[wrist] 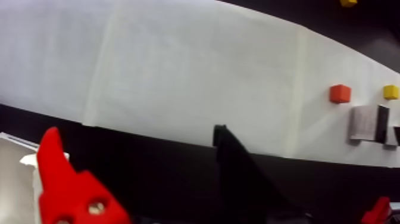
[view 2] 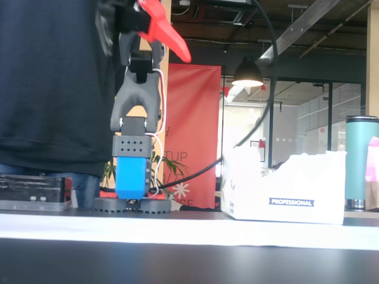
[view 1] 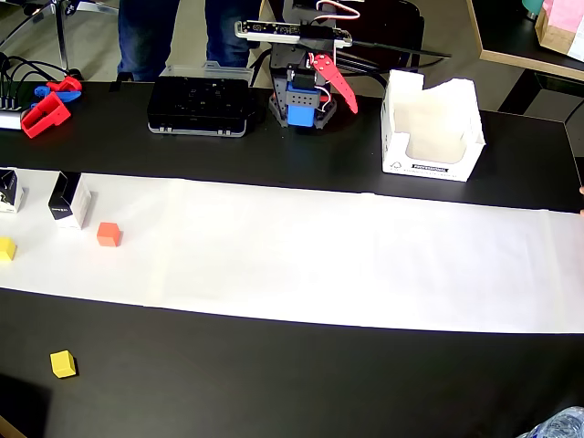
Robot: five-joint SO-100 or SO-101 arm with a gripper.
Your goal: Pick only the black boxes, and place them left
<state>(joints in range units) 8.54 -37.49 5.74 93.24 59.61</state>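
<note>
- Gripper point(wrist: 140, 134) hangs empty above the back edge of the desk point(view 1: 301, 383), its red finger and black finger spread well apart in the wrist view, gripping nothing.
- Two black boxes rest on the white paper strip point(view 1: 365, 265) at the desk's left end in the overhead view: one black box point(view 1: 69, 199) stands just inside the strip's back edge, and the other black box point(view 1: 7, 191) sits cut off at the picture's left border.
- Judged from how things lie, both cartons are still on the strip, so the sorting looks not yet begun; whether a further carton lies out of frame cannot be told.
- Coloured cubes sit untouched near them: an orange cube point(view 1: 109, 234) on the strip, one yellow cube point(view 1: 6, 249) at the strip's left end, another yellow cube point(view 1: 63, 364) on the bare desk toward the front left corner.
- Only the overhead view shows the full layout, including the white carton point(view 1: 429, 128) and the flat black case point(view 1: 200, 105) along the back edge.
- Only the wrist view shows the open fingers clearly; the fixed view, low at desk level, shows the folded arm point(view 2: 139, 112) and the white carton but none of the cubes or boxes.
</note>
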